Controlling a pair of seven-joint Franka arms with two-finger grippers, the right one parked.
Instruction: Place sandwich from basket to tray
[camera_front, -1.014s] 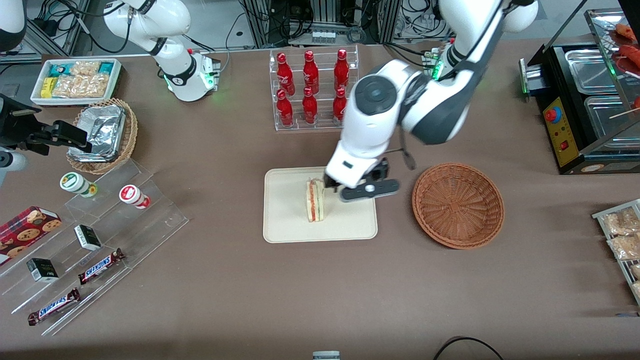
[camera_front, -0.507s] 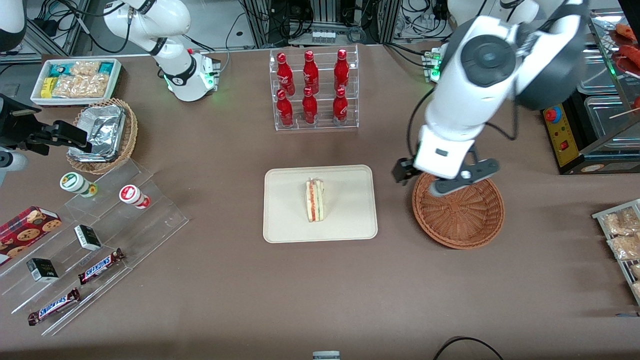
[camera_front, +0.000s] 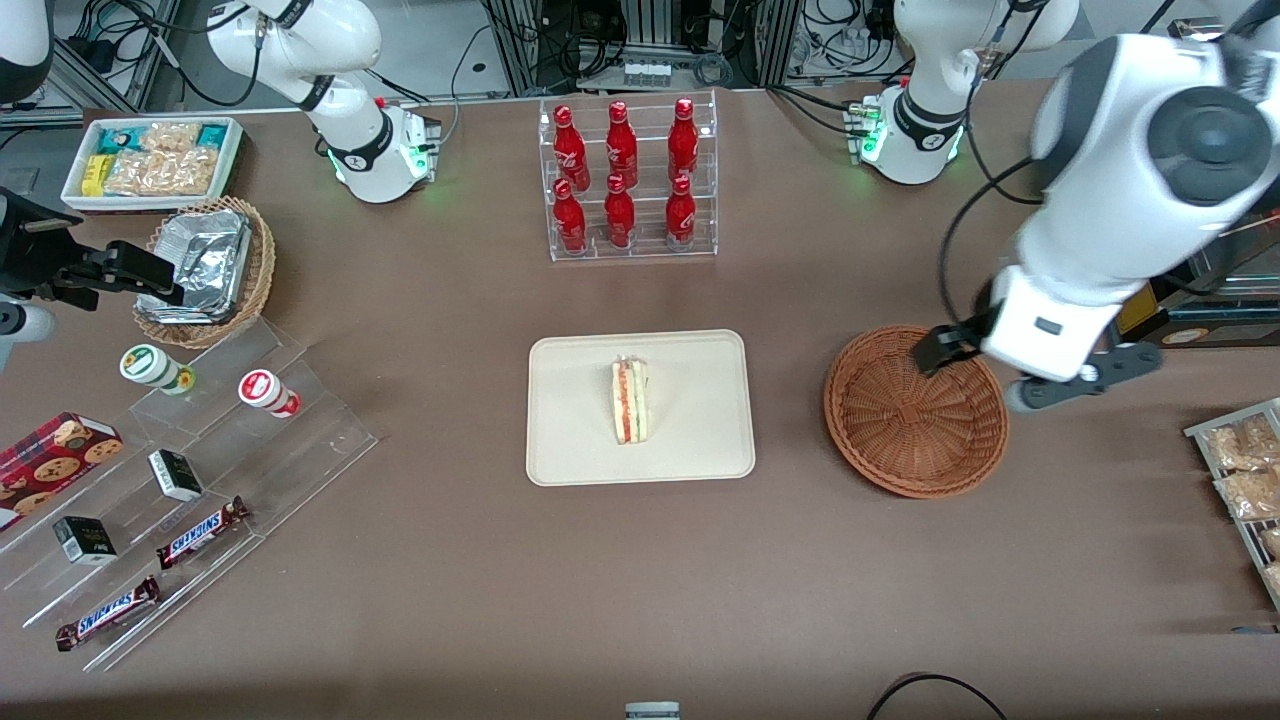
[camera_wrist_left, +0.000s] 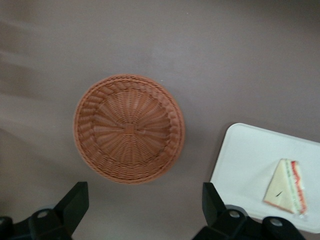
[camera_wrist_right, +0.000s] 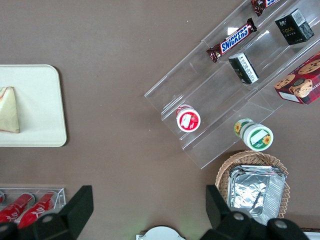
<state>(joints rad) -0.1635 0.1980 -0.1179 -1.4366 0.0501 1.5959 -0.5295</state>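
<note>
We see a brown table (camera_front: 420, 560) from the front, with a cream tray (camera_front: 575, 440) near its middle. The sandwich (camera_front: 630, 401) stands on its edge on the tray, roughly at the centre, with its red and green filling showing. Beside the tray, toward the working arm's end of the table, sits the round reddish-brown basket (camera_front: 915, 410), which has nothing in it. Our pincer (camera_front: 1035, 370) hangs in the air above the basket's rim on the side away from the tray, well apart from the sandwich. Its fingers (camera_wrist_left: 75, 202) are spread wide and hold nothing. We judge the task essentially done: the sandwich is out of the basket and resting on the tray. What is left, at most, is for the arm to park.
</note>
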